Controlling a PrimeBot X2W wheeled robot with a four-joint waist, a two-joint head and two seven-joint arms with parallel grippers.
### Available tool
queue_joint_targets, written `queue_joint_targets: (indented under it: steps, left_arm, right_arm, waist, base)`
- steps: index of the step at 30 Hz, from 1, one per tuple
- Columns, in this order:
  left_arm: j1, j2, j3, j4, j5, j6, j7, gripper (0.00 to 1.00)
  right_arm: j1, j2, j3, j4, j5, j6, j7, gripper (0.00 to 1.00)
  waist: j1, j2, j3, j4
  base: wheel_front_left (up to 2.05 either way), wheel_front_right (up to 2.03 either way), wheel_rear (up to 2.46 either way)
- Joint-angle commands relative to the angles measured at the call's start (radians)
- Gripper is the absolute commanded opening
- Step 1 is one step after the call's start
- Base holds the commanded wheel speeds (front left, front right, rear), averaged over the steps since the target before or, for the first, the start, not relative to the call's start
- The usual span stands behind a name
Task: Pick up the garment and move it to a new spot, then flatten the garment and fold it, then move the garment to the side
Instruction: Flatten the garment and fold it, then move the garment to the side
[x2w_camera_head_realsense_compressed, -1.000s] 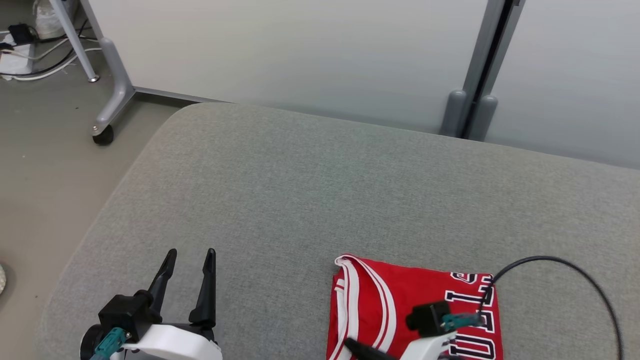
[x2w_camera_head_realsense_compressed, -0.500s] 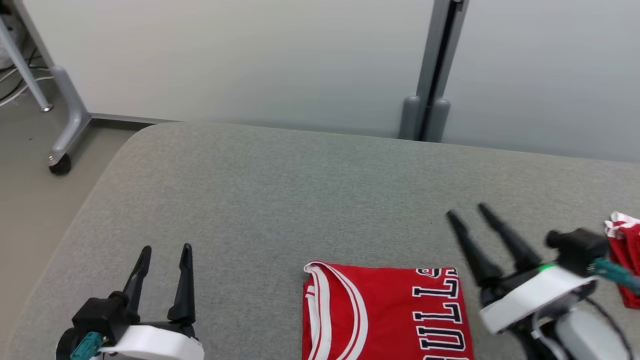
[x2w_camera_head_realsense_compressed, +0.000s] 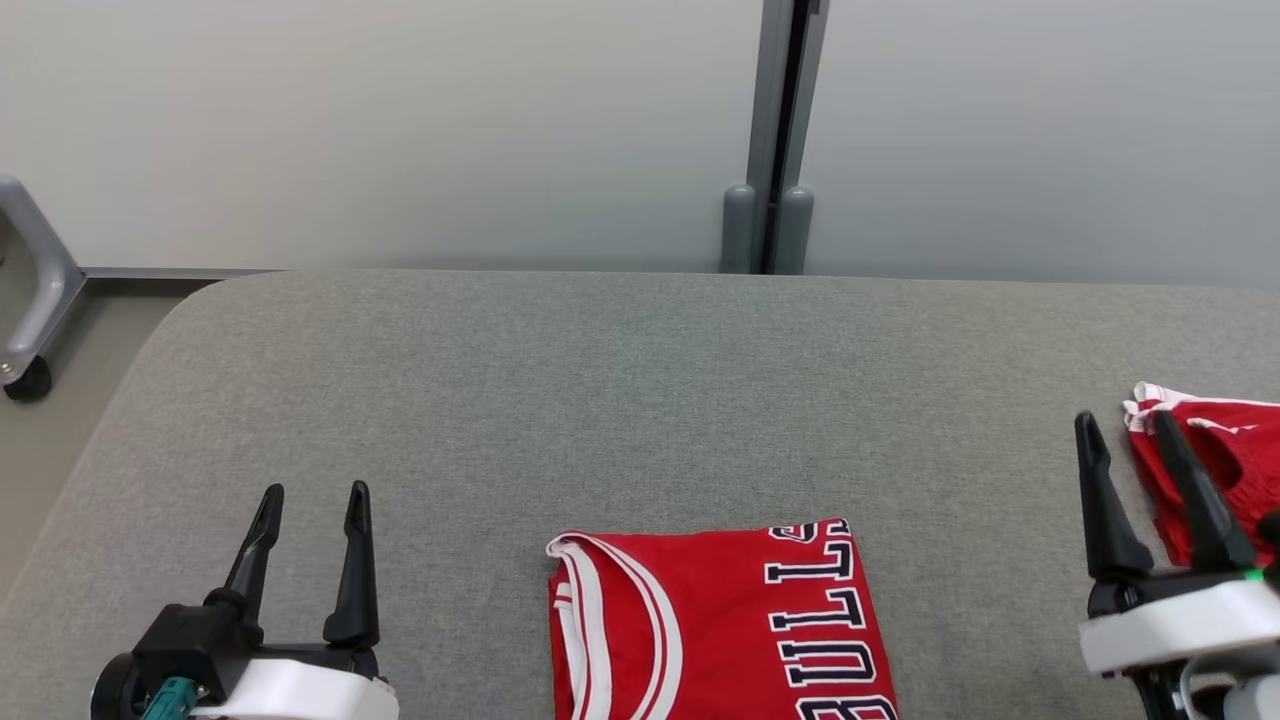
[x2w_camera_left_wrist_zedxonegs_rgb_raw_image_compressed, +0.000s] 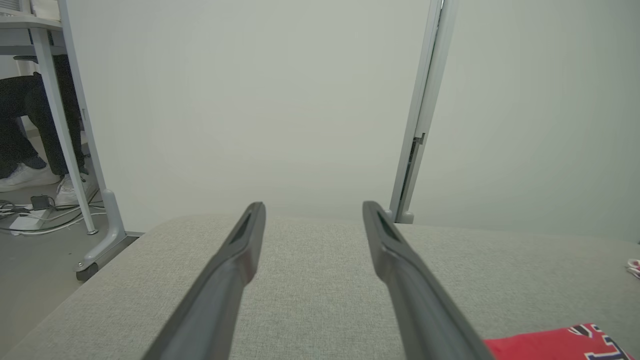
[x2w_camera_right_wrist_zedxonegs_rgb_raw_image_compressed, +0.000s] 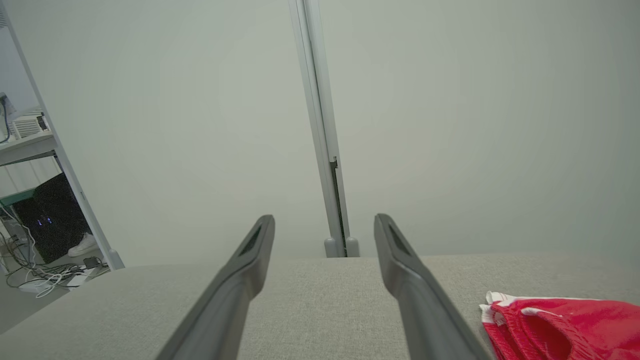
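- Head view: folded jersey (x2w_camera_head_realsense_compressed: 715, 625) lies near, mid-pad (x2w_camera_head_realsense_compressed: 640, 380), between left gripper (x2w_camera_head_realsense_compressed: 315, 489) and right gripper (x2w_camera_head_realsense_compressed: 1122, 417), both released and empty.
- Right wrist view: crumpled red cloth (x2w_camera_right_wrist_zedxonegs_rgb_raw_image_compressed: 560, 325) at right.
- Left wrist view: shoes (x2w_camera_left_wrist_zedxonegs_rgb_raw_image_compressed: 25, 176) far left.

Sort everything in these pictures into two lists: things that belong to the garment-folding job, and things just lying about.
Job: folded red jersey; left gripper, open; right gripper, open; grey padded surface.
Lying about: crumpled red garment at the right; wheeled frame leg; partition post; a person's shoe.
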Motion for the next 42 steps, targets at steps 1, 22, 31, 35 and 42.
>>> queue_joint_targets:
  steps: [1, 22, 31, 35, 42]
  left_arm:
    - [0.009, -0.009, 0.013, -0.002, 0.026, 0.001, -0.004, 1.0]
    - [0.039, -0.104, 0.09, 0.03, 0.145, -0.087, -0.004, 1.0]
    - [0.034, -0.121, 0.085, 0.059, 0.152, -0.115, -0.004, 1.0]
    - [0.028, -0.128, 0.073, 0.077, 0.146, -0.127, -0.004, 1.0]
    - [0.021, -0.134, 0.058, 0.097, 0.144, -0.143, -0.004, 1.0]
  right_arm:
    - [0.026, 0.006, -0.01, 0.014, -0.033, 0.001, -0.011, 1.0]
    - [0.034, 0.018, 0.078, 0.122, -0.062, 0.001, 0.003, 1.0]
    - [-0.035, 0.026, 0.206, 0.254, 0.07, 0.001, 0.318, 1.0]
    - [-0.033, 0.043, 0.197, 0.326, 0.115, 0.001, 0.484, 1.0]
    - [0.003, 0.078, 0.146, 0.395, 0.142, 0.001, 0.655, 1.0]
  waist:
    - [0.0, -0.0001, -0.001, -0.009]
    - [0.0, -0.0001, -0.007, 0.002]
    - [0.0, -0.0001, -0.018, 0.068]
    - [0.0, -0.0001, -0.022, 0.108]
    - [0.0, -0.0001, -0.016, 0.179]
  base:
    - [0.0, 0.0, 0.0]
    - [0.0, 0.0, 0.0]
    - [0.0, 0.0, 0.0]
    - [0.0, 0.0, 0.0]
    - [0.0, 0.0, 0.0]
